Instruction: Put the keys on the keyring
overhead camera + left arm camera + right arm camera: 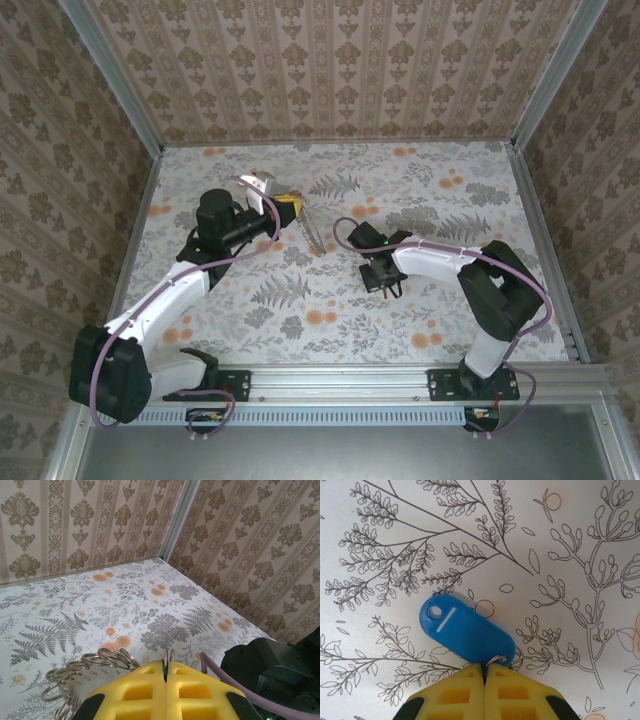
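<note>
Keys sit flat against the floral table, blue head's near end nipped by right gripper, fingers pressed together. Left gripper likewise closed, pinching a thin strand of the keyring; coils bunched just beside its fingers.

We read no words, numbers or brands anywhere; the blue head of the keys bears none.

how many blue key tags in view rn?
1. The blue key tag lies flat on the table, its ring end at the tips of the shut right gripper. Anything under the fingers would be hidden.
</note>
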